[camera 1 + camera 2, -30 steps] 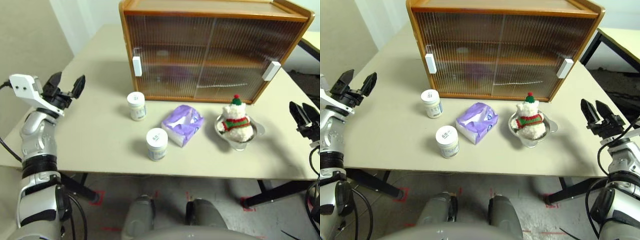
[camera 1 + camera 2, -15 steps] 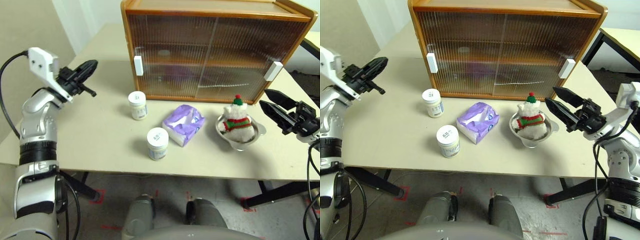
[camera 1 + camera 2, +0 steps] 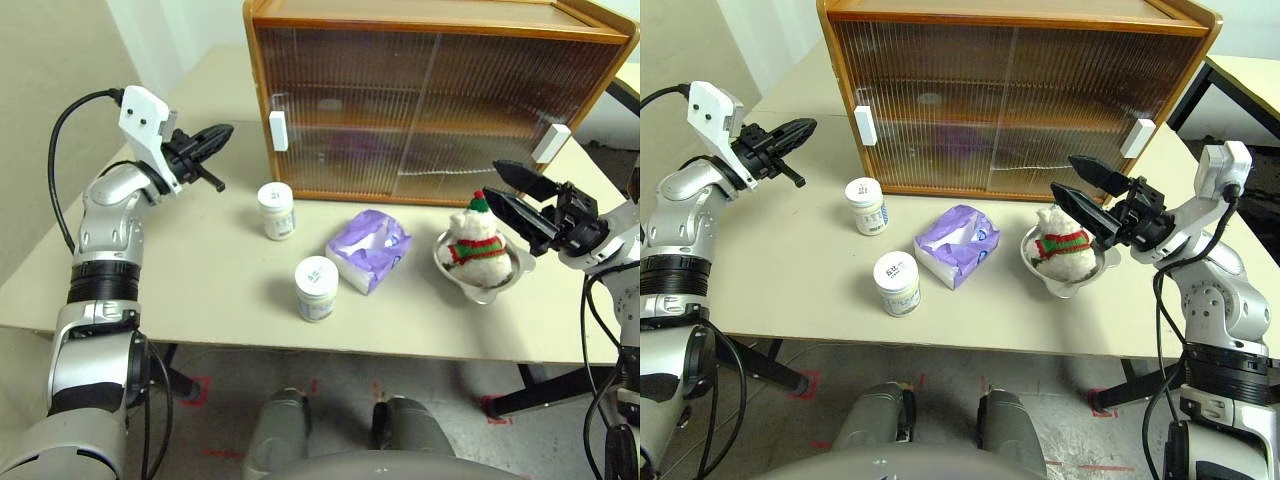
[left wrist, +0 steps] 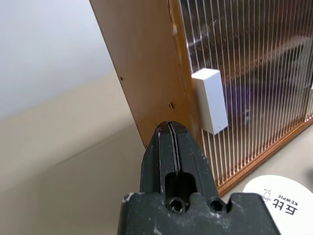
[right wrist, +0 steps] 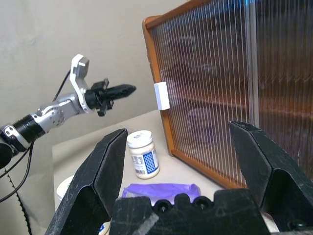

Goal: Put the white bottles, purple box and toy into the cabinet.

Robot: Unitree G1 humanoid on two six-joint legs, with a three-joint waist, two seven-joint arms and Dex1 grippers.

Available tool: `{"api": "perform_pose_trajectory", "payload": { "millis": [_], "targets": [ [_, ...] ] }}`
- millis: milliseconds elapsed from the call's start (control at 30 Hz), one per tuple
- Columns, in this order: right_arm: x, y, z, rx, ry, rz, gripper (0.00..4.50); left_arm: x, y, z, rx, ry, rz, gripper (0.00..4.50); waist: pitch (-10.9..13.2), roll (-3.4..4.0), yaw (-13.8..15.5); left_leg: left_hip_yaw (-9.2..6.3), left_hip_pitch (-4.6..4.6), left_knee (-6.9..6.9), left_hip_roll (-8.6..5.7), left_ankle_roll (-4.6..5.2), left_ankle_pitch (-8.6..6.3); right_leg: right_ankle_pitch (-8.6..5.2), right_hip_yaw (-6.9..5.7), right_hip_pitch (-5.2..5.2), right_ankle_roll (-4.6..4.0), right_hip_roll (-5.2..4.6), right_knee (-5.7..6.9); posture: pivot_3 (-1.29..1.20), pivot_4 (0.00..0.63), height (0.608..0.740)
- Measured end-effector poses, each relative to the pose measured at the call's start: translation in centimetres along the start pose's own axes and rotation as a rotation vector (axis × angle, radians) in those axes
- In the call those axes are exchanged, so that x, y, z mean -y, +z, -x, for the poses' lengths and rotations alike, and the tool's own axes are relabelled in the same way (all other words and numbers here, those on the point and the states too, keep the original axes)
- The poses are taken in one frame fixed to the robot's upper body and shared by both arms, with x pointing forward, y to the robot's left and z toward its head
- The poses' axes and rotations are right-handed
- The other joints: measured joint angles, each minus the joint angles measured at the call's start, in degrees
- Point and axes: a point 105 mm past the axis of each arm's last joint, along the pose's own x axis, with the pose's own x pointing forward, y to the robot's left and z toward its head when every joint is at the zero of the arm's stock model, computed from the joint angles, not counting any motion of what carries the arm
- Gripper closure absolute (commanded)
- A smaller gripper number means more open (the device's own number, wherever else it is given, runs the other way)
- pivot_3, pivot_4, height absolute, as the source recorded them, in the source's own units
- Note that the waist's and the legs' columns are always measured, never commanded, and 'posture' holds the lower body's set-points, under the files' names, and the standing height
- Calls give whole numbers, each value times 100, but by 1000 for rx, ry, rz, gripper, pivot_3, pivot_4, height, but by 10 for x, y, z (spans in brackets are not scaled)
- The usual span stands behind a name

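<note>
The cabinet (image 3: 430,110) stands at the back of the table with both ribbed sliding doors closed. Its white left handle (image 3: 277,131) has my left gripper (image 3: 222,133) just to its left, shut and empty, pointing at the cabinet's side. Two white bottles (image 3: 275,210) (image 3: 316,288) stand in front of the cabinet, with the purple box (image 3: 368,249) lying to their right. Further right, the toy (image 3: 474,240) sits in its metal bowl (image 3: 500,285). My right gripper (image 3: 493,183) hovers open just above and right of the toy, touching nothing.
The cabinet's right handle (image 3: 547,143) is behind my right gripper. Bare table (image 3: 180,270) lies left of the bottles and along the front edge. Another table's corner (image 3: 1250,75) is at the far right.
My left gripper has shut and swung right toward the cabinet's left handle. My right arm rose and swung left to just above the toy, still open.
</note>
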Motion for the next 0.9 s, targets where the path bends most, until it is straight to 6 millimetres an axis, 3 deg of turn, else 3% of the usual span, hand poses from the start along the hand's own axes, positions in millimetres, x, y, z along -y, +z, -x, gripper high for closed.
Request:
{"api": "perform_pose_trajectory", "payload": {
  "millis": [167,367,533,900],
  "targets": [
    [-5,1,-6,-6,28,6,0,13,-3,-10,-4,-44,5,4473,0,0,-9,0,0,1,0,0,0,0,-2,0,0,0,0,65,0,740],
    [-6,2,-8,-9,29,6,0,12,5,-23,22,-45,2,4473,0,0,-12,1,0,3,-2,0,0,0,-4,3,0,1,0,47,0,740],
    [-6,3,-8,-25,31,20,0,17,-4,-32,12,-46,40,4473,0,0,-31,1,-2,5,-2,0,0,0,-6,2,1,2,0,24,0,740],
    [-18,12,-17,-54,71,63,0,24,1,-51,36,-53,62,4473,1,-2,-185,-1,-1,9,-4,0,0,-1,-9,7,5,1,1,-18,0,740]
  ]
}}
